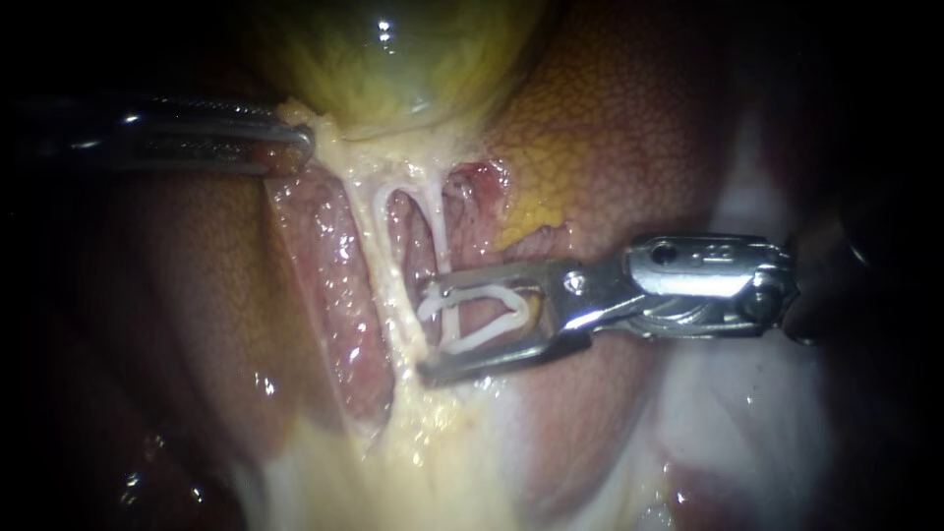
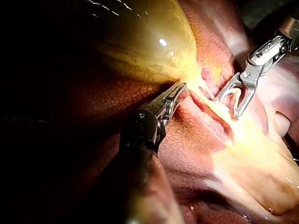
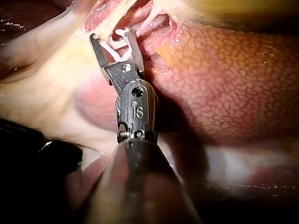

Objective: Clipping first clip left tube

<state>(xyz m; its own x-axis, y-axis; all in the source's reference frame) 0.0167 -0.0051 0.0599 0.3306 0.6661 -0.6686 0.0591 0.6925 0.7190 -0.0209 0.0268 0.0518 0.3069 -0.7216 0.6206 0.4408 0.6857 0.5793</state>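
With the left instrument [image 1: 300, 147] clamped on the gallbladder [image 1: 393, 59] edge, the right instrument [image 1: 428, 332], jaws spread yet holding the clip [image 1: 487, 332], sat tips just at the left tube [image 1: 386, 265]; closing there could have caught only part of it.

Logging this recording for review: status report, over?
Left instrument shut on gallbladder neck. Right instrument holds open clip, tips at left tube, not closed. Right tube close by; path clear.
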